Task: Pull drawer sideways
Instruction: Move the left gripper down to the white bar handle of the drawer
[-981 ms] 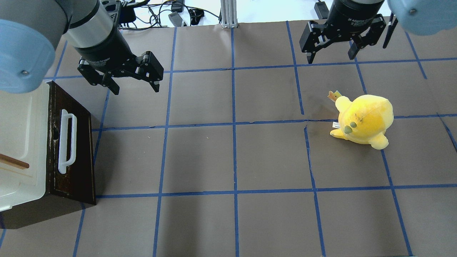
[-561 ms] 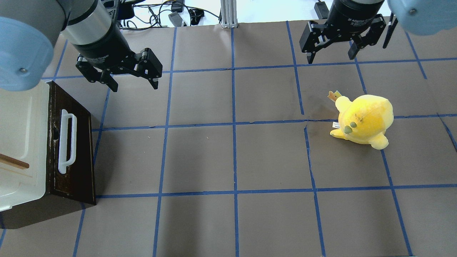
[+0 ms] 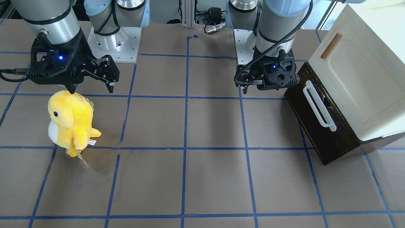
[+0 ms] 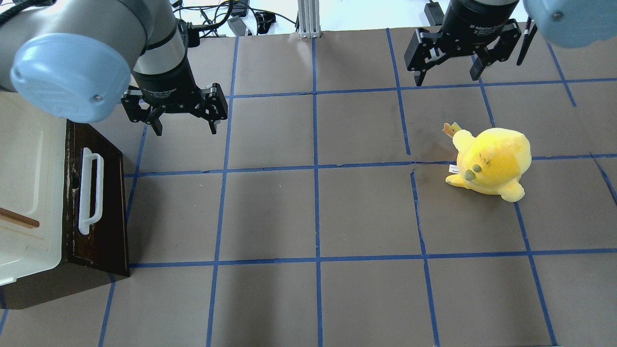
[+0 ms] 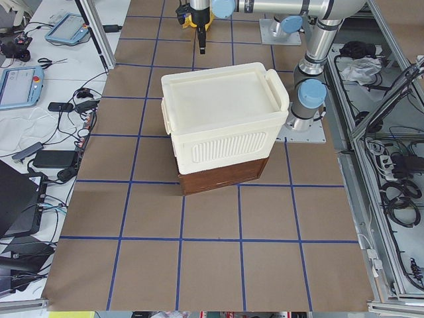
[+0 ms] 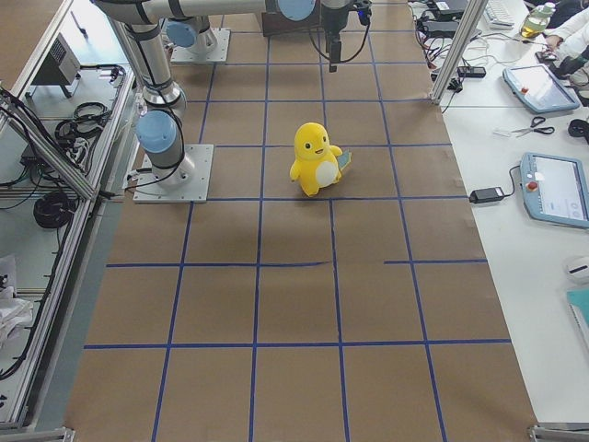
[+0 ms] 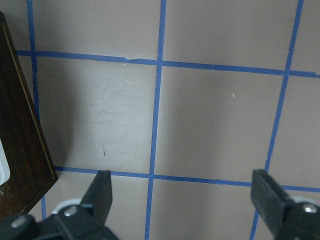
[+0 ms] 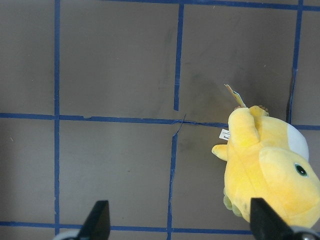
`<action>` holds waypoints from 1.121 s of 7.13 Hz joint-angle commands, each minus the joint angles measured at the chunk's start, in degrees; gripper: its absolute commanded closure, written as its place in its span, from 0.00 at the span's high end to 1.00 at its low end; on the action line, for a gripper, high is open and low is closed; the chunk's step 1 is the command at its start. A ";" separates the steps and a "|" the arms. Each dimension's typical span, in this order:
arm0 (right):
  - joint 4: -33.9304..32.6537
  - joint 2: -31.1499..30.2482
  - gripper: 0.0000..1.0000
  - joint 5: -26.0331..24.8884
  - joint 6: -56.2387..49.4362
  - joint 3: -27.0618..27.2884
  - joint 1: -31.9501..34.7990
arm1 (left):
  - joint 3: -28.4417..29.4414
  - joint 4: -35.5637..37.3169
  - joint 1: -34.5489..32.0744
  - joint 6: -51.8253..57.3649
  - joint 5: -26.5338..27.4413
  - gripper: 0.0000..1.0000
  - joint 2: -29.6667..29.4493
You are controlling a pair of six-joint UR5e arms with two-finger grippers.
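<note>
Overhead exterior shows the left gripper (image 4: pixel 185 129) now pointing straight down with its fingers squared to the blue grid. A second ago it hung tilted from a slanted wrist. Its place over the table (image 4: pixel 313 212) has barely shifted, and its jaws stand wide apart with nothing between them. The drawer (image 4: pixel 103 207) sits at the view's left edge under the cream cabinet (image 4: pixel 29 159) with no interior showing. Its white bar handle (image 4: pixel 90 190) faces the open table, well apart from the fingers. The right gripper (image 4: pixel 446 77) hangs spread and empty at the far edge, unmoved, beyond the yellow plush toy (image 4: pixel 491 164). Exterior front-facing puts the left gripper near the drawer's far corner, not touching it. Exterior left shows the cabinet's back and the brown drawer beneath it, and the left gripper is visible past the cabinet. Exterior right adds only the plush standing mid-table. Left wrist-mounted looks down between parted fingers at bare mat, with the drawer's dark corner at the frame's left edge. Right wrist-mounted sees the plush off to one side of its spread fingers. The re-aiming reads as preparation: the reach to the handle is not yet made, and the pull has not begun.
</note>
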 commanded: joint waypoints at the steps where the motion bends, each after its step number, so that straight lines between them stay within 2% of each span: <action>1: 0.00 0.00 1.00 0.00 -0.09 0.00 0.00 | -0.89 0.22 -1.14 0.27 18.44 1.00 -5.67; 2: 0.00 0.00 1.00 0.00 0.00 0.00 0.00 | -3.24 0.04 -1.05 0.01 26.66 1.00 -7.09; 3: 0.00 0.00 1.00 0.00 0.00 0.00 0.00 | -8.57 0.30 -0.79 -4.25 27.96 1.00 -8.06; 4: 0.00 0.00 1.00 0.00 0.00 0.00 0.00 | -12.98 0.22 -0.70 -11.08 33.72 1.00 -9.81; 5: 0.00 0.00 1.00 0.00 0.00 0.00 0.00 | -15.37 0.13 -0.62 -12.28 42.13 1.00 -11.48; 7: 0.00 0.00 1.00 0.00 0.00 0.00 0.00 | -16.97 -0.58 0.44 -13.25 43.35 1.00 -13.69; 8: 0.00 0.00 1.00 0.00 0.00 0.00 0.00 | -17.58 -0.40 1.66 -17.35 43.44 1.00 -14.04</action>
